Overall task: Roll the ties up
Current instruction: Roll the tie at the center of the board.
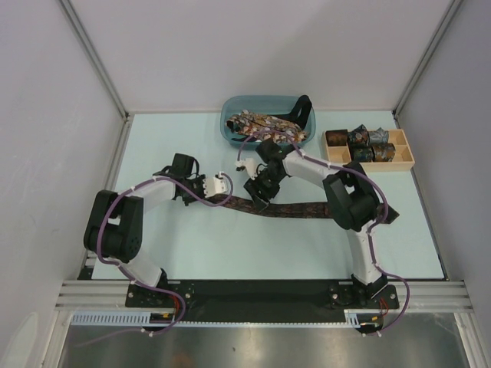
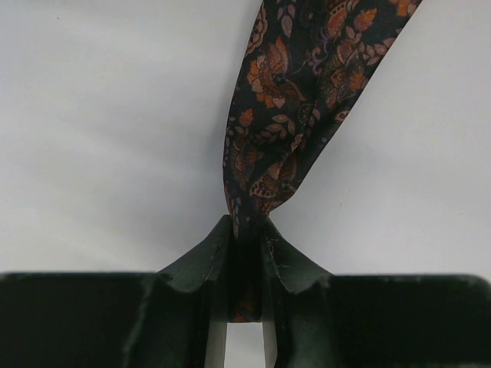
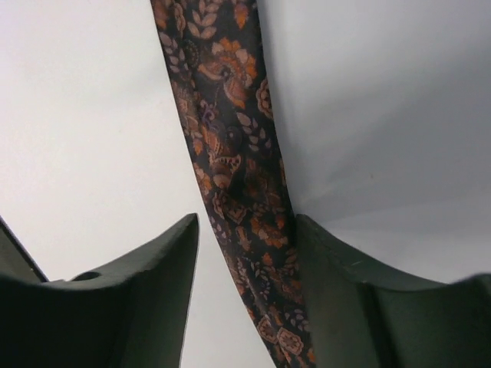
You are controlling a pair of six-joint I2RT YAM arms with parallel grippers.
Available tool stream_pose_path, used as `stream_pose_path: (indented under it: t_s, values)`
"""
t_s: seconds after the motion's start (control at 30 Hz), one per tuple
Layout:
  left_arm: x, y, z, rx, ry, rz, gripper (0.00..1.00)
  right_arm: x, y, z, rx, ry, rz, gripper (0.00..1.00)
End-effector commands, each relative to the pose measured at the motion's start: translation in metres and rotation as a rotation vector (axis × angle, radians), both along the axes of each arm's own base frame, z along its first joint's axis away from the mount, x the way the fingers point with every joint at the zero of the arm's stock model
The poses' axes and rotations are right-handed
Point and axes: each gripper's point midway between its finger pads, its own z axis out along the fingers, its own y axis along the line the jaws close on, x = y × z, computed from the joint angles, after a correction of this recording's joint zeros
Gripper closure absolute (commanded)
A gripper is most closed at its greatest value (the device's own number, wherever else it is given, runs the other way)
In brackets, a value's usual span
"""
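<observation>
Clamped tight, the jaws of my left gripper [image 2: 245, 230] pinch the dark brown tie [image 2: 291, 100] where the fabric bunches into a narrow fold. In the left wrist view the cloth rises out of the pinch and fans wider. On the right gripper [image 3: 245, 226] the jaws stand apart and straddle the same tie. The band runs down the gap, brushing the inner face of one finger and clear of the other, so nothing is gripped there.

From overhead, the tie lies stretched across the middle of the table [image 1: 184, 253], from the left gripper to under the right arm, with the right gripper over it close to the left one. At the back, a blue bin [image 1: 229, 130] holds loose ties [image 1: 265, 121], and a wooden tray [image 1: 406, 159] beside it holds finished coils [image 1: 359, 138].

I judge this to be the start of rolling this tie: one end is secured and no coil is formed yet. Next I need the right jaws to close on the band near the pinch. Then I wind it around the held end with even tension, so the fabric neither twists nor slips out.
</observation>
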Motion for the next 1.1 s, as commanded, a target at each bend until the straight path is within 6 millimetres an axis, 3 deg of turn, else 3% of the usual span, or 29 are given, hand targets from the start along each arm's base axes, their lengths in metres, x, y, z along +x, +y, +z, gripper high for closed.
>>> stream_pose_path:
  t_s: [0.0, 0.07, 0.2, 0.23, 0.37, 0.4, 0.47, 0.5, 0.6, 0.63, 0.73, 0.87, 0.93, 1.07]
  values:
    - [0.003, 0.003, 0.006, -0.018, 0.003, 0.026, 0.76, 0.010, -0.019, 0.008, -0.068, -0.134, 0.025, 0.37]
    - [0.002, 0.005, 0.006, -0.014, 0.009, 0.028, 0.76, 0.011, -0.028, 0.007, -0.091, -0.154, 0.023, 0.34]
    - [0.001, 0.010, 0.006, -0.011, 0.013, 0.038, 0.76, 0.015, -0.052, 0.032, -0.079, -0.155, 0.003, 0.33]
    - [0.000, 0.011, 0.005, -0.011, 0.014, 0.040, 0.76, 0.015, -0.060, 0.047, -0.063, -0.165, -0.010, 0.32]
    - [-0.002, 0.009, 0.007, -0.020, 0.016, 0.027, 0.75, 0.006, -0.122, 0.075, -0.077, -0.117, -0.043, 0.31]
    - [-0.002, 0.008, 0.008, -0.024, 0.015, 0.023, 0.76, 0.010, -0.153, 0.076, -0.091, -0.104, -0.099, 0.31]
    - [-0.002, 0.008, 0.008, -0.024, 0.018, 0.021, 0.75, 0.007, -0.193, 0.080, -0.141, -0.116, -0.089, 0.31]
    - [-0.002, 0.007, 0.008, -0.025, 0.017, 0.021, 0.75, 0.011, -0.222, 0.078, -0.168, -0.121, -0.126, 0.31]
    - [-0.001, 0.007, 0.008, -0.023, 0.018, 0.015, 0.75, 0.013, -0.274, 0.070, -0.263, -0.160, -0.119, 0.32]
    - [-0.002, 0.008, 0.007, -0.019, 0.021, 0.015, 0.75, 0.016, -0.300, 0.070, -0.283, -0.165, -0.169, 0.33]
    - [-0.003, 0.009, 0.007, -0.016, 0.025, 0.018, 0.74, 0.026, -0.345, 0.072, -0.322, -0.205, -0.231, 0.42]
    - [-0.004, 0.010, 0.005, -0.008, 0.028, 0.020, 0.74, 0.036, -0.379, 0.061, -0.354, -0.271, -0.271, 0.50]
    - [-0.006, 0.011, 0.003, -0.005, 0.036, 0.022, 0.74, 0.044, -0.383, 0.055, -0.359, -0.311, -0.270, 0.52]
    - [-0.006, 0.012, 0.002, 0.002, 0.036, 0.026, 0.74, 0.041, -0.381, 0.028, -0.379, -0.306, -0.236, 0.55]
